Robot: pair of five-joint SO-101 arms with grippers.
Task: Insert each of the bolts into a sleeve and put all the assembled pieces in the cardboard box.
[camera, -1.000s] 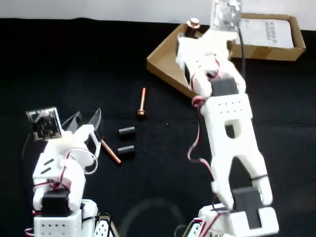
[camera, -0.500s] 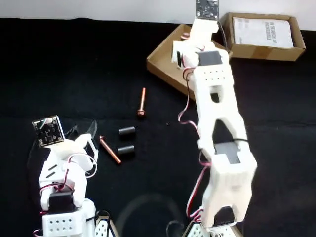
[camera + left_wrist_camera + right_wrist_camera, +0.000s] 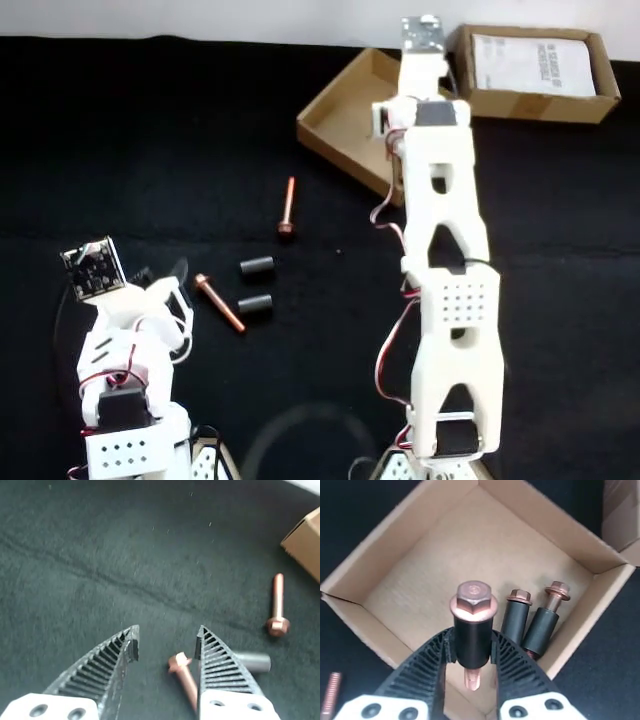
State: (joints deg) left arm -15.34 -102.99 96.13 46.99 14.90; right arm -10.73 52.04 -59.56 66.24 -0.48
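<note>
Right wrist view: the right claw (image 3: 472, 636) is clenched on a black sleeve (image 3: 471, 647), with its ribbed dark fingers pressing the smooth cylinder from both sides. A copper bolt (image 3: 474, 600) runs through that sleeve. Its hexagonal head and round flange cap the end away from the claw's base, and its tip pokes out of the other end, between the fingers. The claw holds this piece over the open cardboard box (image 3: 420, 575), which has a matte brown floor and straight walls. Two assembled pieces (image 3: 516, 614) (image 3: 543, 621) lie inside the box just past one finger of this claw. They lie side by side near a wall, each a dark tube topped with a flanged copper head.

The left claw (image 3: 166, 639) is released, its toothed, tapering fingers spread wide over the table (image 3: 100, 555) — a dark, felt-like cloth with a faint crease. A loose bolt (image 3: 184, 680) lies between those fingers, close against one of them, with its hex head pointing away from the claw's base. Farther ahead of this claw and off to that finger's side lies a second loose bolt (image 3: 276, 602), slim and copper, with its flanged head at the end nearer the claw.

In the high view, two loose sleeves (image 3: 257, 267) (image 3: 256, 303) — short, dark and round — lie on the table just beyond the loose bolt, on its side away from the left claw. They lie apart from each other.
</note>
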